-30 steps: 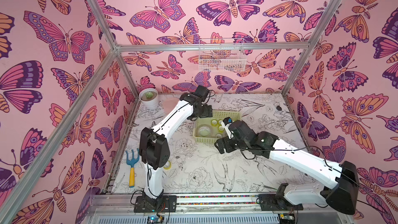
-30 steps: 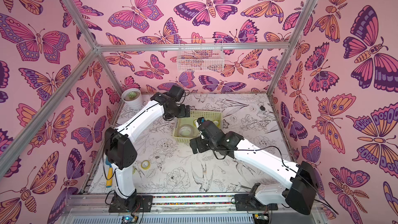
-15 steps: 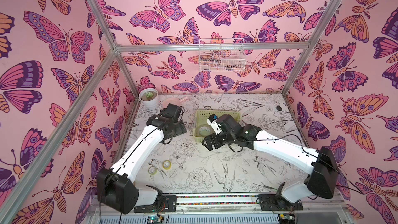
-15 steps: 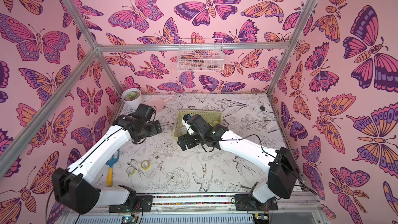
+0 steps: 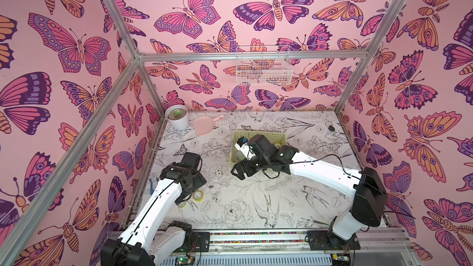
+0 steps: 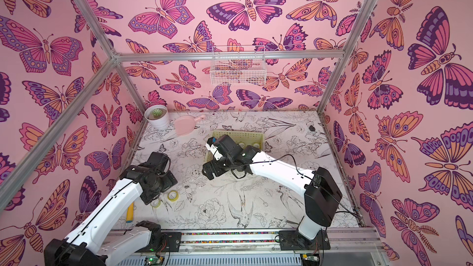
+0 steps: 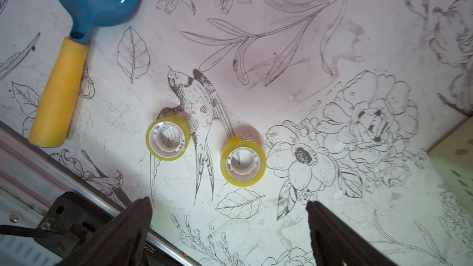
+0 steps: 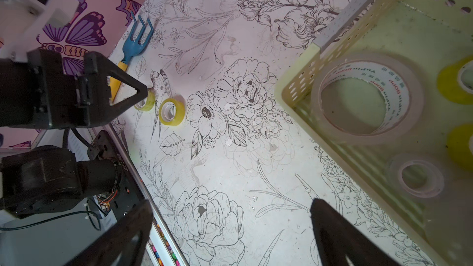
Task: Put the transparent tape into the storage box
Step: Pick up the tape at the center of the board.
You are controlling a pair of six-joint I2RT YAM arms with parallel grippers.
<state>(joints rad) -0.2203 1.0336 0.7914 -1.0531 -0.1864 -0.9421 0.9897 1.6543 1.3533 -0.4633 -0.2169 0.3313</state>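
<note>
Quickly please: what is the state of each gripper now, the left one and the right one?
Left gripper: open, holding nothing.
Right gripper: open, holding nothing.

Counter (image 5: 256, 200) layout around the storage box (image 5: 258, 134)
In both top views the storage box sits mid-frame on the counter, a large tape roll (image 8: 404, 93) inside; a wire basket (image 5: 263, 72) hangs on the wall above; pot (image 5: 176, 117) and scoop (image 5: 203, 126) lie upper left of it, two small rolls (image 6: 172, 195) lower left, hand fork (image 6: 130, 214) left of those.

Top pair: high, front, whole scene | wrists: close, downward — sharing yellow tape roll (image 7: 243, 161)
</note>
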